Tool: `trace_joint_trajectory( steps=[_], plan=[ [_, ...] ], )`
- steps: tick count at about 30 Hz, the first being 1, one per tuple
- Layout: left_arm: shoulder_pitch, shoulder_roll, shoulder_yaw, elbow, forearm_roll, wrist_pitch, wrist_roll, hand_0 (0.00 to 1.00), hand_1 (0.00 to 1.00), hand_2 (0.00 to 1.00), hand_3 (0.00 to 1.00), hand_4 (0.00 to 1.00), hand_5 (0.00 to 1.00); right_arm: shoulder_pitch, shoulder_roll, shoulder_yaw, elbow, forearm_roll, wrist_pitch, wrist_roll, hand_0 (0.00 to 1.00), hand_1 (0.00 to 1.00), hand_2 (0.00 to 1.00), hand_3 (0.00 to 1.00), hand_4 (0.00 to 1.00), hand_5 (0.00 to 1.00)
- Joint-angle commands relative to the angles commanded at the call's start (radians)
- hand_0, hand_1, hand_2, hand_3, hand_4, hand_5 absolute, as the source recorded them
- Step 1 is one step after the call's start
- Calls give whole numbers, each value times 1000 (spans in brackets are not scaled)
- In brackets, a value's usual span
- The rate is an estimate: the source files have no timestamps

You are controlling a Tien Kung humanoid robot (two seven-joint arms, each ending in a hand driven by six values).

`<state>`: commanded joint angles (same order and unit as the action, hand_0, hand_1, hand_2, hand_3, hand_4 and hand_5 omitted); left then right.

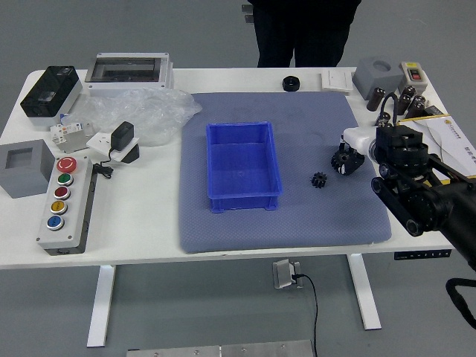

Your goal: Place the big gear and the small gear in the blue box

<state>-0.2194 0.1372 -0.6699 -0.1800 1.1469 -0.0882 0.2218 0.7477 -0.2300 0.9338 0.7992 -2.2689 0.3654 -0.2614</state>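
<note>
I can see clear plastic (145, 111) lapping the far left corner of the grey-blue mat (320, 223), a button box (76, 201) left of it, and a dark-clothed person (301, 30) beyond it.

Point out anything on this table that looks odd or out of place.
The crumpled clear plastic sheeting looks like stray packaging: it lies loose at the table's far left, its edge straying over a corner of the grey-blue mat. I see no spill.
</note>
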Motion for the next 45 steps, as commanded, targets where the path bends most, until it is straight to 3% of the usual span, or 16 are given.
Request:
trace_joint_trajectory(
  steps=[9,15,24,30,38,45],
  plan=[
    [0,0,0,0,-3,0,0,781,753,746,699,573,237,-2,-10,18,17,0,-5,-4,695,542,505,510,573,215],
    [0,2,-1,0,-5,1,0,782,754,746,700,570,237,-10,-34,45,70,0,6,-10,690,540,497,502,570,211],
    [1,7,-5,0,-7,2,-1,782,754,746,696,563,239,-33,-95,109,249,0,27,-26,690,539,493,504,580,209],
    [0,8,-4,0,-9,2,-2,782,754,746,697,563,238,-44,-108,118,372,0,31,-32,690,538,493,505,547,204],
    [3,7,1,0,-7,1,-1,782,754,745,697,562,238,-35,-60,89,533,0,32,-34,689,538,492,505,542,203],
    [3,4,11,0,-5,-1,-1,782,755,746,697,561,238,-14,34,50,561,0,24,-31,689,537,492,506,540,203]
  ],
)
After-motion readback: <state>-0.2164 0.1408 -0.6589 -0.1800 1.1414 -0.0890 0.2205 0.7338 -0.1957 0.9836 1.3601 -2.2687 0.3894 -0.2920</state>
